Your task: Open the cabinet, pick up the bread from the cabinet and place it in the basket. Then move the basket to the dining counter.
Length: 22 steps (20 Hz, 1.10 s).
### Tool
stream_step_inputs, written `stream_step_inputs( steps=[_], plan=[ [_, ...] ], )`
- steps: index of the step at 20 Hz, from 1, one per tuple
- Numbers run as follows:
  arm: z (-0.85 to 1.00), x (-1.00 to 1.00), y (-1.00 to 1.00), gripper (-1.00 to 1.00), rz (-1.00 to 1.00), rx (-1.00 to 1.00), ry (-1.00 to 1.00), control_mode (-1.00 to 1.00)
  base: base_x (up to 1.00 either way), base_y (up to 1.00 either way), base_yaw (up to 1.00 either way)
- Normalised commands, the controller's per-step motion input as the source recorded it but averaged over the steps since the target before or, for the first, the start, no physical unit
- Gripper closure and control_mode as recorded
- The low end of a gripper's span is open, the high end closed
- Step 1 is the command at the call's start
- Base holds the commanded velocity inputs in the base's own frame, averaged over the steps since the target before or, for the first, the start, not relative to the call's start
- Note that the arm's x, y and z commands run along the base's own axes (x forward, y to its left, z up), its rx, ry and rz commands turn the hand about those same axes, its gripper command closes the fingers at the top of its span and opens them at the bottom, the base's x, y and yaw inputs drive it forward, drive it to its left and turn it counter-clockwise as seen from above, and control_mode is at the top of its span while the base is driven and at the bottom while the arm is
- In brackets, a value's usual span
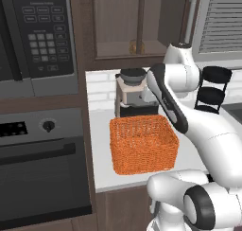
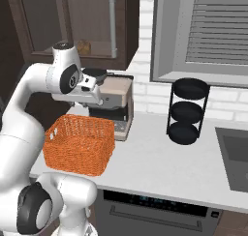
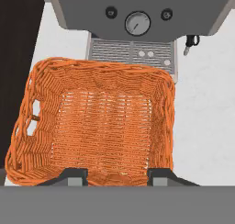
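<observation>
On the white worktop (image 2: pixel 160 167) beside the oven stack we found the orange woven basket (image 1: pixel 143 144), sitting just in front of the coffee machine (image 2: pixel 114 104) and seemingly touching its drip tray. From the hand view we looked straight down into the basket, with the machine's round gauge (image 3: pixel 137 23) and grille beyond its far rim. We saw nothing lying inside it, only the woven floor and a small gap in its left wall.

Our gripper (image 3: pixel 117 176) hung above the near rim of the basket. Its two dark fingertips (image 3: pixel 73 176) stood apart with basket weave visible between them, and nothing was held. In the right base view the hand itself was visible beyond the arm's wrist and forearm (image 1: pixel 166 100), which reached over the basket toward the coffee machine.

Up in the dark brown wall cabinet (image 1: pixel 118 24) we could see the small golden-brown bread (image 2: pixel 84 47) on the lower shelf, behind the glass panel and close to the long grey bar handle (image 2: pixel 112 24). We could not tell for certain from these angles whether the door stood ajar.

Left of the cabinet we saw the black microwave (image 1: pixel 33 36) above the oven (image 1: pixel 42 164). A black three-tier stand (image 2: pixel 188 111) stood on the worktop under the shuttered window (image 2: pixel 213 32), well apart from the basket, with the edge of the sink (image 2: pixel 235 155) further right.
</observation>
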Motion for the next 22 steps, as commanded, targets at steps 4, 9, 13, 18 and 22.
stream_step_inputs(
  steps=[4,9,13,18,22],
  plan=[
    [0.04,-0.19,-0.08,-1.0,0.06,0.0,-0.27,-1.0,0.0,0.0,0.0],
    [0.75,-0.56,-0.07,-1.0,0.14,0.0,-0.73,-1.0,0.0,0.0,0.0],
    [1.0,-0.61,-0.16,-1.0,0.12,0.0,-0.89,-1.0,0.0,0.0,0.0],
    [0.94,-0.23,-0.36,-1.0,0.02,0.0,-0.75,-1.0,0.0,0.0,0.0],
    [0.57,0.0,-0.47,-1.0,-0.03,0.0,-0.51,-1.0,0.0,0.0,0.0]
  ],
)
